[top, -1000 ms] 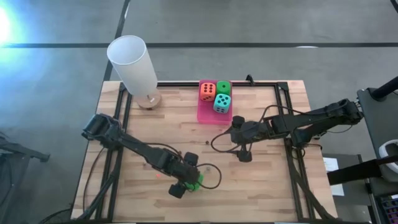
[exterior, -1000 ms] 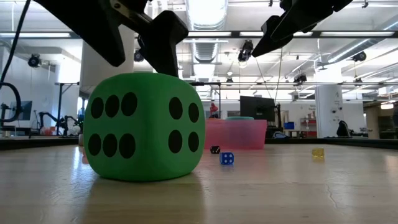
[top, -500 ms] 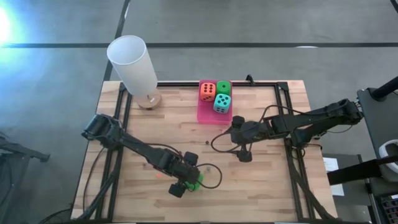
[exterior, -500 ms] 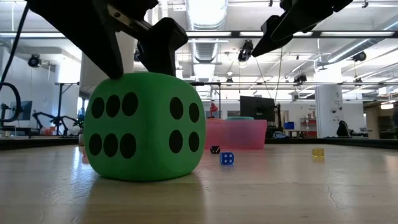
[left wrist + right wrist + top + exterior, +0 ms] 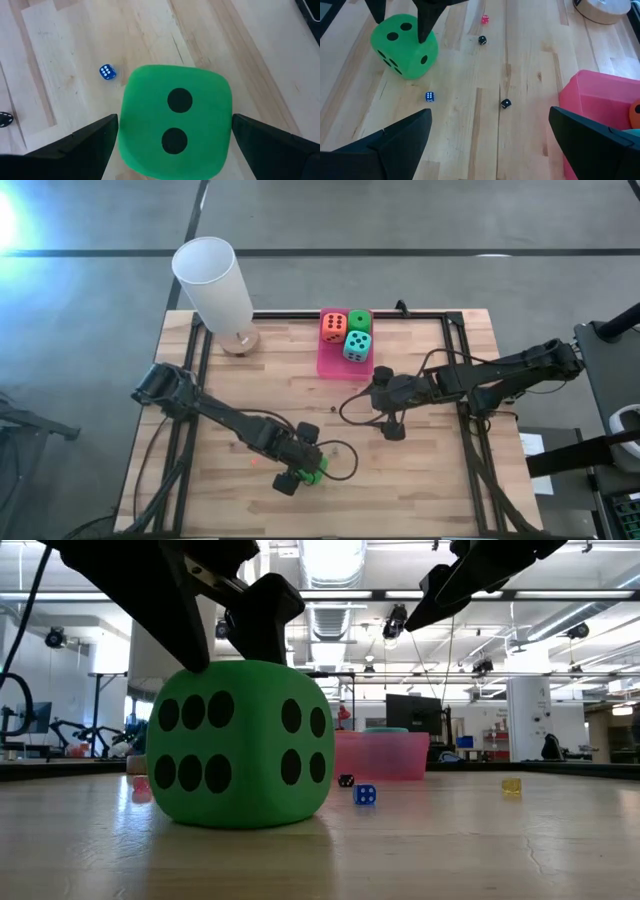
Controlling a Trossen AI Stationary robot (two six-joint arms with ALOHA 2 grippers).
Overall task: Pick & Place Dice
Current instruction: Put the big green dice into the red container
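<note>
- The last loose green die (image 5: 313, 472) sits flat on the wooden table (image 5: 420, 480) near its front edge, two pips facing up, well apart from the others.
- The left gripper (image 5: 172, 150) hangs right over it with its fingers (image 5: 82, 142) spread wide, one on each side of the cube. It holds nothing; from the wrist view there looks to be a sliver of gap on both sides, though I cannot tell for sure that neither finger touches.
- To my eye the straddling pose is there so the fingers only need to close to take the die by two opposite faces.
- The pink tray (image 5: 330, 365) stands at the back of the table and already holds the orange-red die (image 5: 333, 326), the other green die (image 5: 359, 320) and the teal die (image 5: 356, 346), so it is presumably the goal for this one too.
- The right gripper (image 5: 392, 430) waits mid-table, wide open and empty, between tray and loose die.
- A few tiny dice, a blue one (image 5: 429, 96) among them, lie scattered on the wood, and a white lamp (image 5: 213, 283) stands in the far left corner.
</note>
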